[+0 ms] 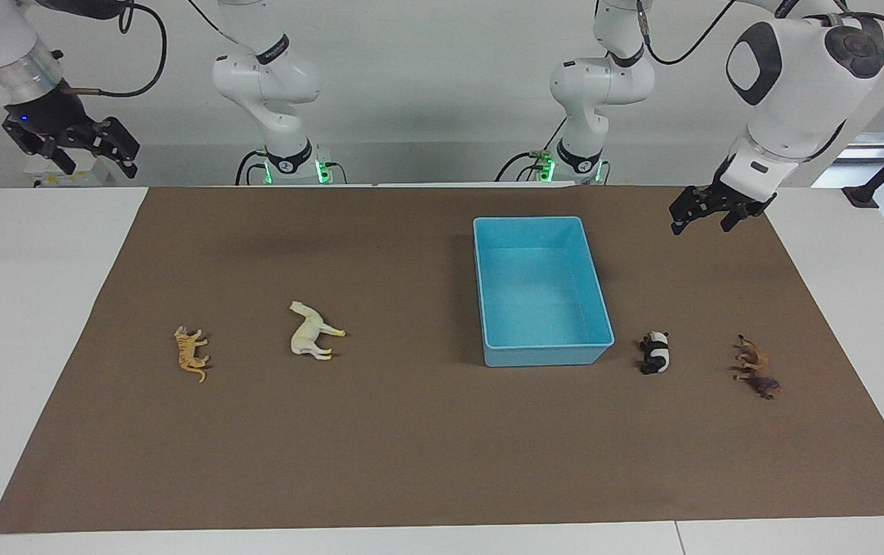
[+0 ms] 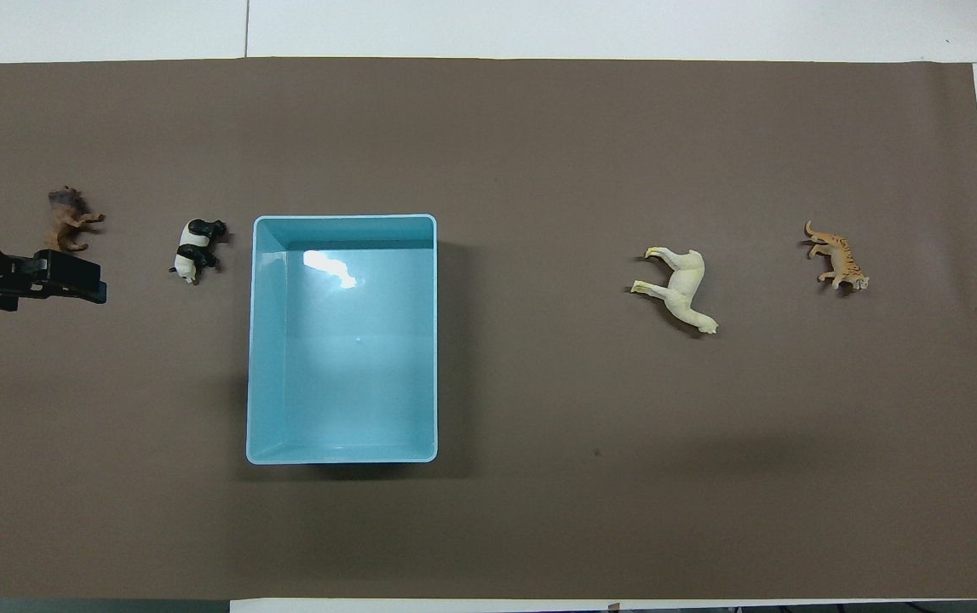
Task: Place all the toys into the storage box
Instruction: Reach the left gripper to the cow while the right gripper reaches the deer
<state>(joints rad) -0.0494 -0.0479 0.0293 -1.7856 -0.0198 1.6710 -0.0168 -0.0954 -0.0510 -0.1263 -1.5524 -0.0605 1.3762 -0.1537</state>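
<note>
No text, label, brand, number or sign can be read on anything in either view.

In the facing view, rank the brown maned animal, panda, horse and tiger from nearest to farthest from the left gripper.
From the left gripper:
1. Brown maned animal and panda, both at the left arm's end: too close to call.
2. Horse, toward the right arm's end.
3. Tiger, outermost there.
</note>
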